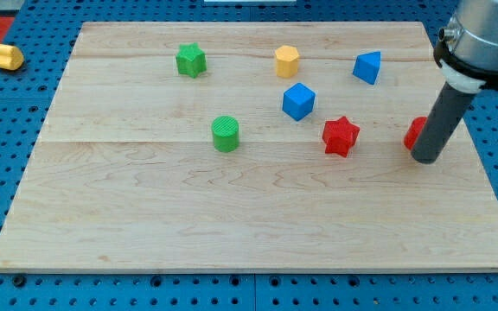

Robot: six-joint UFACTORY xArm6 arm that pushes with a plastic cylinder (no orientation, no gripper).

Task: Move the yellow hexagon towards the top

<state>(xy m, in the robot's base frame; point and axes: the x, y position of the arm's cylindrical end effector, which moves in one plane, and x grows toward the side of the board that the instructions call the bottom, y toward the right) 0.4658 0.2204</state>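
The yellow hexagon point(287, 61) stands near the top of the wooden board point(232, 216), a little right of centre. My tip point(425, 159) rests on the board at the view's right, far from the hexagon, down and to its right. The rod touches and partly hides a red block point(415, 132) whose shape I cannot make out.
A green star point(191, 60) is at the top left of the board, a green cylinder point(226, 134) at centre left, a blue cube point(298, 101) below the hexagon, a blue triangular block point(367, 67) to its right, a red star point(341, 136) lower right. A yellow block point(8, 57) lies off the board.
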